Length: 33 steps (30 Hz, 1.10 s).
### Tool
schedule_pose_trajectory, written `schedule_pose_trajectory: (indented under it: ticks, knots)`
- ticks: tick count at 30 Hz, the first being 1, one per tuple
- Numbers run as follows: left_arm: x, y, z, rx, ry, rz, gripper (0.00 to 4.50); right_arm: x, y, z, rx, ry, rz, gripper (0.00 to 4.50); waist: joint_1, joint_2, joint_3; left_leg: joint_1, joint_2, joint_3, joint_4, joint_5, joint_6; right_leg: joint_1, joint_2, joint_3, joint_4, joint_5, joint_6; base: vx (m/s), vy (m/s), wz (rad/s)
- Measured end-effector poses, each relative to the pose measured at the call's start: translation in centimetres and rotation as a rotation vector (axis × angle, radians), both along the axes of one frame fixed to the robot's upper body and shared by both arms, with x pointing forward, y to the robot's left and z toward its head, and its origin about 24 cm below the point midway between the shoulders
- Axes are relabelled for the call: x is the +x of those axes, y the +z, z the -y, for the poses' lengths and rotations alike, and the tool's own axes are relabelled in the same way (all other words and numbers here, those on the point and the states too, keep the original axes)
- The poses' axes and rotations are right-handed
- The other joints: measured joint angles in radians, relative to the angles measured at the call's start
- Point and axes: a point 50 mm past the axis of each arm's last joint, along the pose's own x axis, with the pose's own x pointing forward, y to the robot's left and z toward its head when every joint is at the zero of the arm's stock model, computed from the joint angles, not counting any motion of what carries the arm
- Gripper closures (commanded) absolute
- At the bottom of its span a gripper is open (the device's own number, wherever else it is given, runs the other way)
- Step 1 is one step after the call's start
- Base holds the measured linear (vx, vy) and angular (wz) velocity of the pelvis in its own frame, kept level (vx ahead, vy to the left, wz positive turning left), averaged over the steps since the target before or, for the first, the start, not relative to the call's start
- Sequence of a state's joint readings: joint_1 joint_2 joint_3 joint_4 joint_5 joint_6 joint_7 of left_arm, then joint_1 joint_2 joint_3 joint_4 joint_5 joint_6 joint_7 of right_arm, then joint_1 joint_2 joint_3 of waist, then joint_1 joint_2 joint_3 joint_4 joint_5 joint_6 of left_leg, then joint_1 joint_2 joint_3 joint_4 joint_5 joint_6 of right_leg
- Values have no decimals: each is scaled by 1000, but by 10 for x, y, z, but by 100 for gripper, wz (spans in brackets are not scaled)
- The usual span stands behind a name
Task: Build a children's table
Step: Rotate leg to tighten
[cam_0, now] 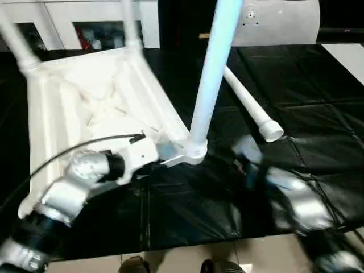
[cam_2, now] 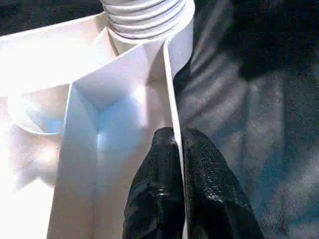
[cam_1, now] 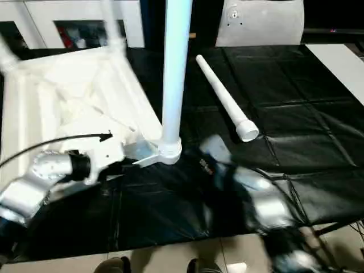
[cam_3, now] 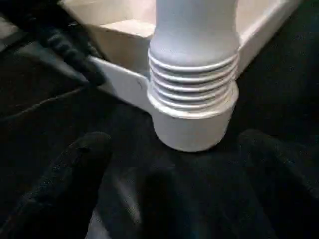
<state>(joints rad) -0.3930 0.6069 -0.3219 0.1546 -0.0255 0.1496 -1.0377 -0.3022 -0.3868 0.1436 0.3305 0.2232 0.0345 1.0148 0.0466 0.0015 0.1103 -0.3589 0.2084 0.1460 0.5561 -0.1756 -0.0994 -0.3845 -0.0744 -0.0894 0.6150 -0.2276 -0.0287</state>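
The table top (cam_0: 96, 96) lies upside down on a black mat (cam_0: 318, 136), with its ribbed side facing up. A leg (cam_0: 211, 79) stands straight up in the near corner socket (cam_0: 195, 151). Its ridged end sits in the socket. Two more legs rise from the far corners (cam_0: 16, 42). A fourth leg (cam_0: 250, 108) lies loose on the mat, just beside the table top.

The left gripper (cam_2: 178, 144) is pinched tight on the thin rim of the table top, near the corner with the standing leg. One finger (cam_2: 159, 189) is inside the rim and one is outside.

The right gripper (cam_3: 174, 149) is wide open and holds nothing. Its fingers (cam_3: 75, 164) are low by the mat, near the socket, and look blurry, so it is hard to say if they touch it.

A white cabinet (cam_0: 85, 17) stands behind.
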Motion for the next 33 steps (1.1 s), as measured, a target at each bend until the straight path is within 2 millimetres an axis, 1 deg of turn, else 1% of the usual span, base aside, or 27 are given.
schedule_pose_trajectory:
  ticks: [2,4,7,13,16,17,20,22,24,25,26,28,31,33]
  knots:
    - [-1,0,-2,1,-49,-25,450,1,12,6,-9,33,33,6,7,0,0,0,0,0,2,0,1,0,0,0,0,0,0,0,0,0]
    - [-3,-1,-1,1,-104,-45,450,2,20,5,-11,63,53,6,16,1,-1,0,0,0,5,-2,3,0,-1,0,1,0,0,0,0,0]
    - [-4,-1,4,15,-180,-58,450,2,23,0,-27,109,55,6,27,2,-2,-3,0,0,9,-3,5,0,-2,0,2,0,0,0,0,0]
    - [1,-1,9,28,-259,-60,450,1,24,-8,-59,201,35,6,43,2,-2,-6,0,0,16,-5,8,0,-3,1,5,1,0,0,0,0]
    - [2,-1,9,30,-274,-62,450,0,22,-11,-64,231,17,6,45,2,-2,-6,0,0,17,-5,8,0,-3,1,6,1,0,0,0,0]
    - [3,0,9,33,-277,-62,450,1,23,-12,-67,242,15,22,44,2,-2,-6,0,0,18,-5,8,0,-3,1,8,1,0,0,0,0]
    - [4,0,10,40,-287,-60,450,7,27,-16,-71,256,19,22,46,2,-2,-6,0,0,21,-5,8,-1,-3,1,11,1,0,0,0,0]
    - [4,-1,10,41,-295,-60,450,9,27,-16,-69,256,14,56,46,2,-2,-7,0,0,23,-5,8,-1,-4,1,13,1,0,0,0,0]
    - [4,-1,10,42,-300,-62,450,9,27,-17,-68,267,9,60,46,2,-2,-7,0,0,24,-5,8,-1,-4,1,13,1,0,0,0,0]
    - [4,-1,10,43,-302,-62,450,8,27,-17,-69,274,5,75,46,2,-2,-7,0,0,24,-5,8,-1,-4,1,14,1,0,0,0,0]
    - [4,-1,10,43,-303,-61,450,9,26,-17,-70,276,1,75,46,2,-2,-7,0,0,25,-5,8,-1,-4,1,14,1,0,0,0,0]
    - [5,-1,10,42,-306,-59,450,9,24,-17,-75,290,-25,99,46,2,-2,-7,0,0,26,-5,8,-1,-4,1,15,1,0,0,0,0]
    - [5,-1,9,42,-309,-60,450,9,22,-17,-76,303,-46,112,46,2,-2,-7,0,0,26,-5,8,-1,-4,1,15,1,0,0,0,0]
    - [5,-1,9,42,-309,-61,450,10,20,-16,-76,303,-61,139,46,2,-2,-7,0,0,27,-5,8,-1,-4,1,16,1,0,0,0,0]
